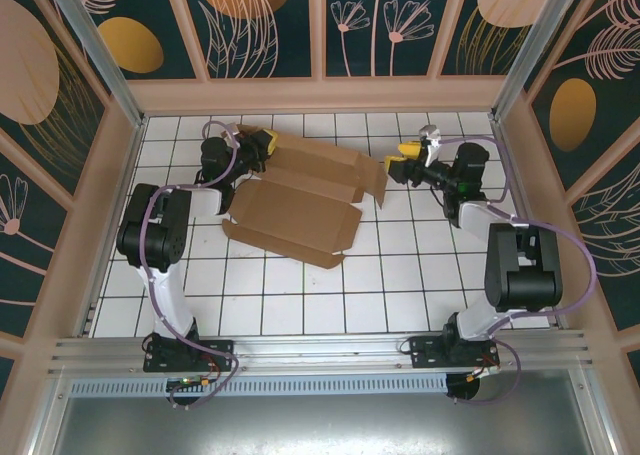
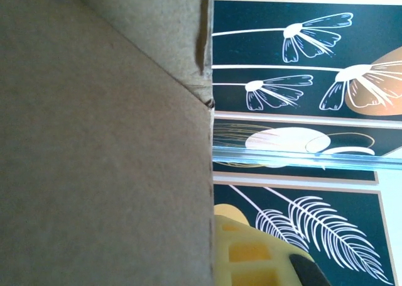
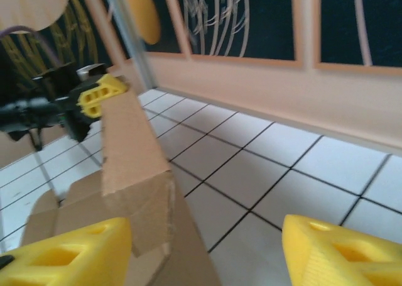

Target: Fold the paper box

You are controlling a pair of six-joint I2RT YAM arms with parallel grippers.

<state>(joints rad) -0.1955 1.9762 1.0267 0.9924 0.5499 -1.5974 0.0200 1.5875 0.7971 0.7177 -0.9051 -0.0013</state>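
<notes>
We see the paper box lying on the white tiled floor, left of the middle, between the two claws. The left gripper is at its far left corner, jaws closed on a raised flap. From the right wrist, that left claw sits at the top end of an upright cardboard strip. In the left wrist view the cardboard stands right against a yellow finger. The right gripper hovers just beside the box's right end with its jaws spread and holding nothing. In its own camera, the torn-looking flap end is close to its left finger. The box is plain brown corrugated board. Its wide panels are spread nearly flat, with creases and short side flaps, and are not yet closed up.
</notes>
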